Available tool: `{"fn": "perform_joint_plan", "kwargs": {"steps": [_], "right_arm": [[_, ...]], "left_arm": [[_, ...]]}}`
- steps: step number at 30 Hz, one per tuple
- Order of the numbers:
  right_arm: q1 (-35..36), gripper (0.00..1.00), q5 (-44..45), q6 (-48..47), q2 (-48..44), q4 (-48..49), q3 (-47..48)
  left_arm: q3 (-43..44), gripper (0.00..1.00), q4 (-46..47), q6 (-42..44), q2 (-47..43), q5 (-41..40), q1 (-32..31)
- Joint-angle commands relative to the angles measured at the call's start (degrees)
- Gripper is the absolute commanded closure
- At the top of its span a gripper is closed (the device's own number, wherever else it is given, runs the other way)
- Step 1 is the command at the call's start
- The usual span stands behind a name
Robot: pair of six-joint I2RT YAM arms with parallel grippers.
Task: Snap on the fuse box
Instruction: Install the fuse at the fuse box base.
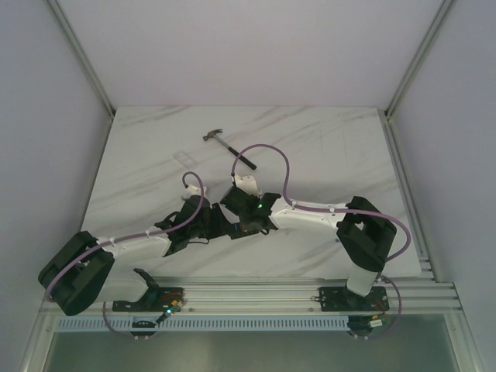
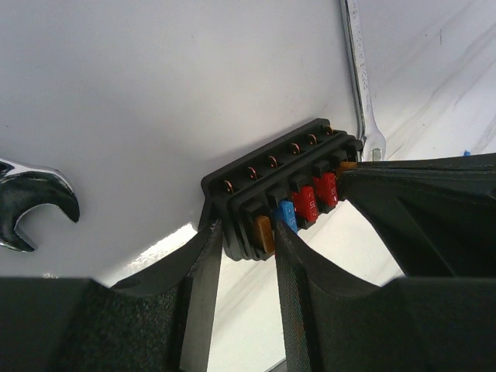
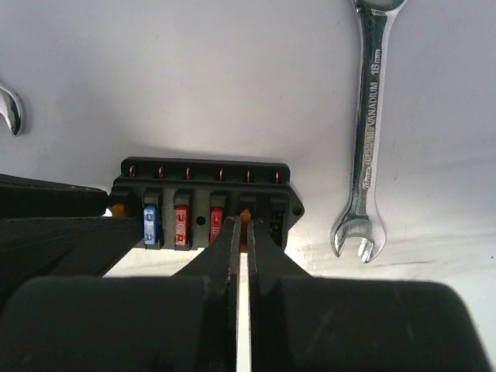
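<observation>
One wrench [image 3: 371,116] beside fuse box [image 3: 201,186]

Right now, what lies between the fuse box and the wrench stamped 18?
Nothing: only bare white table separates the fuse box from that wrench, clearest in the right wrist view.

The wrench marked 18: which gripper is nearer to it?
Right. The right gripper is at the fuse box near the end beside the wrench; the left gripper holds the opposite end, farther away.
</observation>
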Motion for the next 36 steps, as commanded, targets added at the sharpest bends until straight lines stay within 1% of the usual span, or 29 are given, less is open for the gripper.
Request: {"fn": "perform_joint_plan", "kwargs": {"steps": [1, 7, 20, 25, 36], "right_arm": [[-0.78, 1.00, -1.77, -0.35, 3.93, -7.31, -1.16], [-1.86, 1.00, -2.29, -0.64, 2.52, -7.69, -2.40], [-3.14, 1.00, -5.17, -1.91, 5.51, -8.73, -3.90], [-3.23, 1.00, -7.32, -2.98, 7.57, -9.41, -4.13], [-3.53, 1.00, -8.51, -4.02, 12.38, -11.83, -4.49]], "left_arm": [[-0.92, 0.58, -0.16, -0.09, -0.74, -0.10, 0.22], [-1.11, 0.58, -0.14, -0.17, -0.79, -0.13, 0.23], [-1.00, 0.58, -0.13, -0.17, -0.48, -0.14, 0.22], [-1.14, 0.58, -0.17, -0.17, -0.47, -0.19, 0.19], [-0.92, 0.58, -0.13, -0.20, -0.17, 0.00, 0.25]]}}
